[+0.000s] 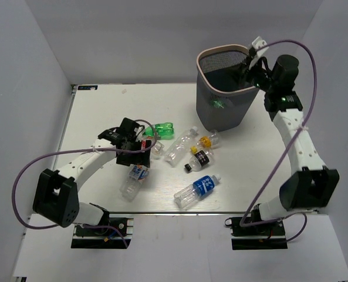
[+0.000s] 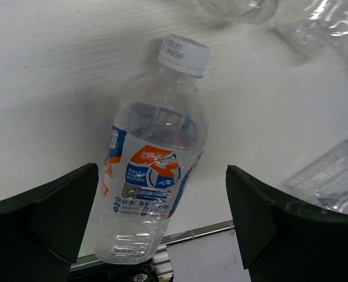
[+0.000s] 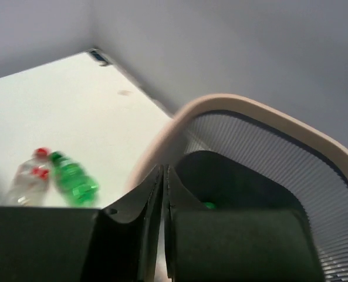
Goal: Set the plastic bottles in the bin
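Observation:
My left gripper [image 1: 134, 158] [image 2: 162, 194] is open above a clear bottle [image 1: 134, 179] [image 2: 153, 176] with an orange-and-blue label and a white cap, which lies on the table between the fingers [image 2: 56, 217], not touching them. Around it lie a green bottle [image 1: 162, 129] [image 3: 74, 182], a small red-capped one [image 1: 156, 147] [image 3: 33, 176], a clear one [image 1: 181, 145], a yellow-capped one [image 1: 209, 140], a black-labelled one [image 1: 200, 158] and a blue-labelled one [image 1: 197, 191]. My right gripper [image 1: 250, 64] [image 3: 165, 176] is shut and empty over the bin's [image 1: 220, 117] beige rim [image 3: 250, 108]. Something green [image 1: 219, 104] [image 3: 209, 205] lies inside.
White walls enclose the table [image 1: 103, 111] at the back and both sides. The bin stands at the back of it, right of centre. The table's front edge [image 2: 209, 232] runs just below the bottle under my left gripper. A purple cable [image 1: 297, 47] loops over the right arm.

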Controlling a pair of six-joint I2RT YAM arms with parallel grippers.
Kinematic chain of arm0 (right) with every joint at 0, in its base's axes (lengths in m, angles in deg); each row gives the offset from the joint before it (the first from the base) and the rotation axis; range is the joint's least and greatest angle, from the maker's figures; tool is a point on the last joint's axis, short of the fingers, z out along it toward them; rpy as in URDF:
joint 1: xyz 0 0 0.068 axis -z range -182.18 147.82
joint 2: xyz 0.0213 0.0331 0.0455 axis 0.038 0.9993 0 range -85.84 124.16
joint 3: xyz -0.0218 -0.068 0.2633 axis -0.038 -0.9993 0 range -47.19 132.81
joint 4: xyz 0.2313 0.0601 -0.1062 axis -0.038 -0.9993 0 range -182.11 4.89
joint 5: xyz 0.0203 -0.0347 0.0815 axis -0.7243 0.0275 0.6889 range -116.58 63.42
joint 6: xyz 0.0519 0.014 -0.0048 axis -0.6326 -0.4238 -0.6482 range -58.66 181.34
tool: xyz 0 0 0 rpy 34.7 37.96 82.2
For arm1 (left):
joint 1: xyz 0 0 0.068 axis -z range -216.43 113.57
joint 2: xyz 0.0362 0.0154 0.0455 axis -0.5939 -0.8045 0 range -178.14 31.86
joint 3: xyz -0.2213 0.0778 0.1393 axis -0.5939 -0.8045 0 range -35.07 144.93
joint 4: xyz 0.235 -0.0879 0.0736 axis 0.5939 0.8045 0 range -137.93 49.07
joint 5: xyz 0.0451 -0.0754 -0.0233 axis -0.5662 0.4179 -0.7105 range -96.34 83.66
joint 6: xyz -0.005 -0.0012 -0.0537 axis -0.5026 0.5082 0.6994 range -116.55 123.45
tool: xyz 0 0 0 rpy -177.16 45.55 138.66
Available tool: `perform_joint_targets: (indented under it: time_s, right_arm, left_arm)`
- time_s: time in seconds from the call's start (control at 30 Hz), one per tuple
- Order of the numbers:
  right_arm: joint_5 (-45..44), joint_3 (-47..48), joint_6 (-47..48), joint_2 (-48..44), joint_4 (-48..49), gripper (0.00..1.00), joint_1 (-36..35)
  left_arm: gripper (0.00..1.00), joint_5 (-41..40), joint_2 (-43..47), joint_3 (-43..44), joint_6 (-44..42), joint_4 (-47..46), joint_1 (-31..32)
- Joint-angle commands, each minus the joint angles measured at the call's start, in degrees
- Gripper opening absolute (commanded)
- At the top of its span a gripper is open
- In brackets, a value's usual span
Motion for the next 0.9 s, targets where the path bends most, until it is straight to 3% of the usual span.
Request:
perform_joint_targets:
  time_s: [0.0, 0.07, 0.17, 0.2, 0.27, 0.33, 0.37, 0.4, 0.5, 0.53, 0.6, 0.63, 0.73, 0.8, 0.87]
  right_arm:
    - [15.7, -5.8, 0.5, -7.7, 4.2, 0.07, 0.6]
    - [21.5, -7.5, 1.5, -10.3, 1.7, 0.18, 0.4]
    - [25.6, -11.8, 3.6, -12.7, -3.0, 0.49, 0.5]
    - [26.2, -13.8, 4.9, -13.3, -6.2, 0.66, 0.3]
    - [27.4, -15.1, 10.4, -15.0, -10.8, 0.82, 0.3]
    - [28.8, -16.8, 16.9, -16.3, -18.4, 0.9, 0.5]
    - [29.5, -17.1, 22.2, -16.8, -20.9, 0.9, 0.3]
    - [29.7, -17.4, 27.4, -17.1, -25.8, 0.9, 0.2]
    - [29.5, -19.2, 38.4, -18.4, -35.9, 0.85, 0.4]
    - [29.2, -19.6, 41.4, -19.3, -40.1, 0.77, 0.3]
    - [29.0, -23.2, 51.5, -19.8, -45.1, 0.65, 0.1]
    - [29.0, -24.3, 54.2, -20.7, -49.2, 0.46, 0.2]
    - [29.2, -31.3, 64.8, -21.6, -53.5, 0.12, -0.1]
    - [28.5, -34.1, 68.8, -21.9, -54.5, 0.1, -0.4]
    - [27.7, -37.3, 72.4, -21.9, -55.7, 0.18, -0.7]
  left_arm:
    - [1.0, -5.6, -2.3, 0.2, 1.7, -0.8, 2.2]
    - [1.0, -6.9, -4.0, -0.4, 2.4, -0.8, 3.0]
    - [1.0, -8.4, -8.3, -0.4, 3.0, -1.4, 4.7]
    - [1.0, -9.5, -9.3, -0.4, 3.5, -1.4, 5.6]
    - [0.91, -10.1, -10.7, -0.9, 4.0, -2.1, 6.1]
    - [0.8, -10.7, -10.7, -0.9, 4.0, -2.1, 7.8]
    - [0.72, -10.7, -10.2, 0.0, 4.0, -1.0, 7.8]
    - [0.54, -10.7, -9.4, 0.7, 4.0, -0.2, 8.5]
    - [0.32, -8.5, -5.6, 4.6, 2.9, 2.7, 10.3]
    - [0.28, -7.3, -2.9, 7.3, 2.2, 3.3, 10.8]
    - [0.24, -1.4, -0.2, 11.1, -1.1, 2.5, 11.4]
    - [0.24, 0.8, 1.1, 12.3, -2.0, 1.3, 11.4]
    - [0.24, 11.2, 3.8, 17.5, -3.5, -5.2, 12.0]
    - [0.24, 14.7, 2.6, 23.7, -3.5, -10.1, 12.0]
    - [0.24, 15.2, 0.1, 28.9, -3.5, -13.6, 12.6]
